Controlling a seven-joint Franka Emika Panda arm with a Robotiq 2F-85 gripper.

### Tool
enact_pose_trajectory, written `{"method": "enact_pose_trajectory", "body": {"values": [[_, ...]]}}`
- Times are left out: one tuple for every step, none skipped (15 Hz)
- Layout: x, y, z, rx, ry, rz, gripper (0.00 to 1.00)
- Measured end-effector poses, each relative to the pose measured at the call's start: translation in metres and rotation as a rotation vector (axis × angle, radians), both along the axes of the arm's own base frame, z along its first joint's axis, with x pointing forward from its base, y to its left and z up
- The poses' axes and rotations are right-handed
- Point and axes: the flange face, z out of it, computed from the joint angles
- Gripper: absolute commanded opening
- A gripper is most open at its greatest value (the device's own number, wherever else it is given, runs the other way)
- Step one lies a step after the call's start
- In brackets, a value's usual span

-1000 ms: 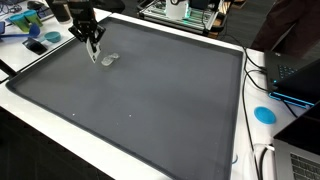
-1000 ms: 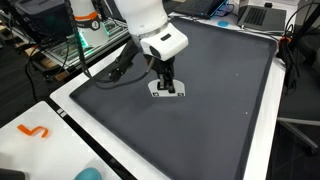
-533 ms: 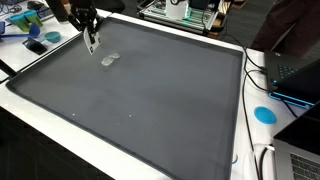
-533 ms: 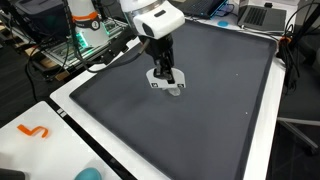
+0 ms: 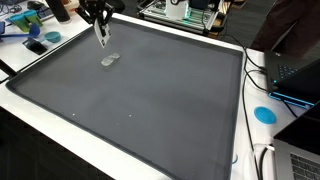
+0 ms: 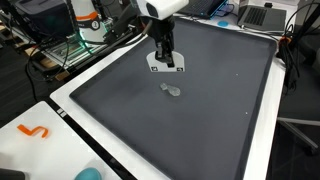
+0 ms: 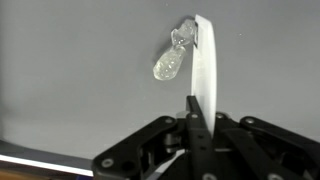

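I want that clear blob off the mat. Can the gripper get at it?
Likely yes: the gripper hangs near the clear blob, nothing between, but it is shut on a white strip.

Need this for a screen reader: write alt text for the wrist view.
The tool grips a thin white card, seen edge-on above a grey mat. A small clear plastic piece lies on the mat, appearing beside the card's far end.

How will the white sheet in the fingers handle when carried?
The white sheet shows edge-on as a thin strip, so probably light. It stands nearly straight out of the fingers, so likely fairly stiff, though it may flex under a push.
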Motion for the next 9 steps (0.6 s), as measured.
{"method": "enact_pose_trajectory", "body": {"values": [[-0.0006, 0.0009, 0.0011, 0.001, 0.001, 0.002, 0.04], [-0.0009, 0.0009, 0.0014, 0.001, 0.001, 0.002, 0.04], [-0.0012, 0.0005, 0.0012, 0.001, 0.002, 0.001, 0.04], [-0.0015, 0.0001, 0.0009, 0.001, 0.003, 0.0, 0.04], [-0.0016, -0.0001, 0.0008, 0.001, 0.003, 0.0, 0.04], [-0.0017, -0.0001, 0.0008, 0.001, 0.003, 0.0, 0.04], [-0.0017, -0.0001, 0.0007, 0.001, 0.004, 0.0, 0.01], [-0.0017, -0.0001, 0.0007, 0.001, 0.004, 0.0, 0.01], [-0.001, 0.0001, 0.0015, -0.005, 0.003, 0.005, 0.01]]}}
